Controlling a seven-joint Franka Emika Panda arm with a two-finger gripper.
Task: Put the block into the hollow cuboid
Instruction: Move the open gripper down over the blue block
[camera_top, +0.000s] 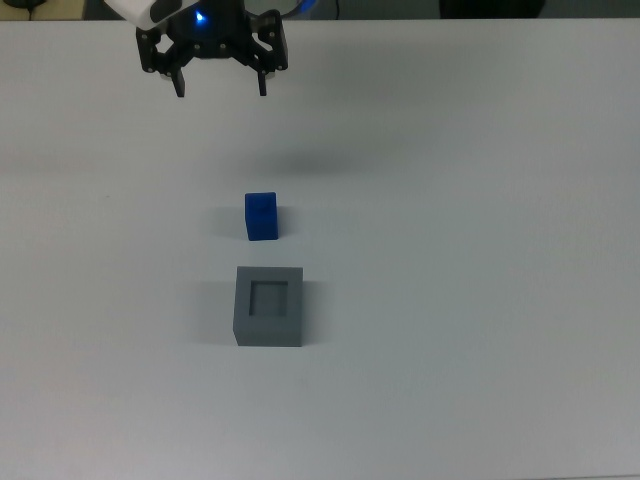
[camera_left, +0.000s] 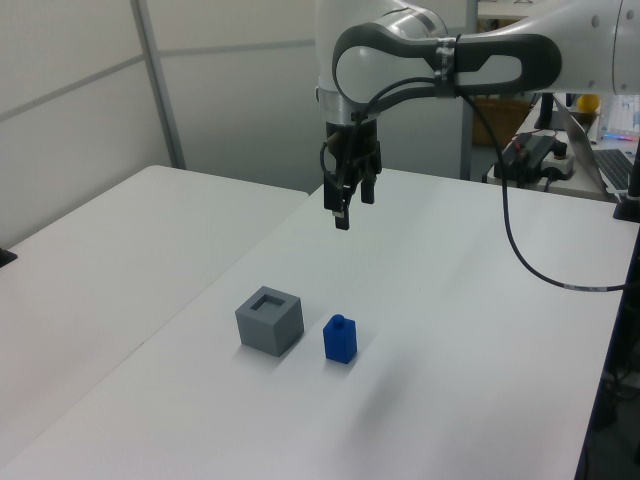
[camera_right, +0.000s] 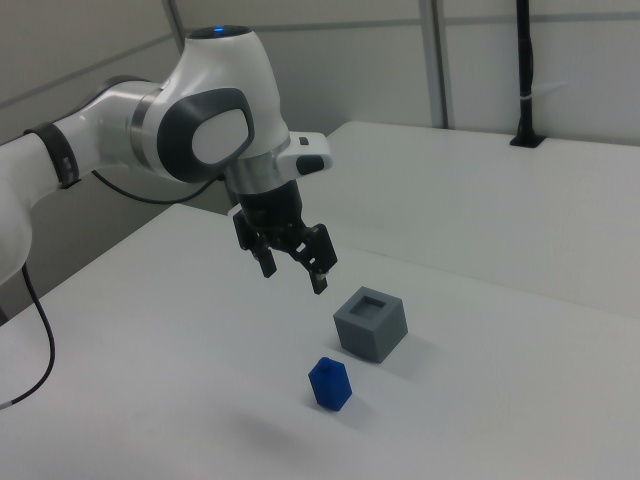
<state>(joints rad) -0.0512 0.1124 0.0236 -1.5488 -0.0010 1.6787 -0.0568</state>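
Blue block, one grey hollow cuboid

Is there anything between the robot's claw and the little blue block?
No. In the top view, only bare white table lies between the end effector and the block.

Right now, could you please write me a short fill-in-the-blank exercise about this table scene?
1. The pincer hangs above the table with its jaws ____.
2. The block is coloured ____.
3. The recess in the hollow cuboid is ____.
4. The block stands ____ the cuboid, not touching it.

Missing words: open; blue; empty; beside
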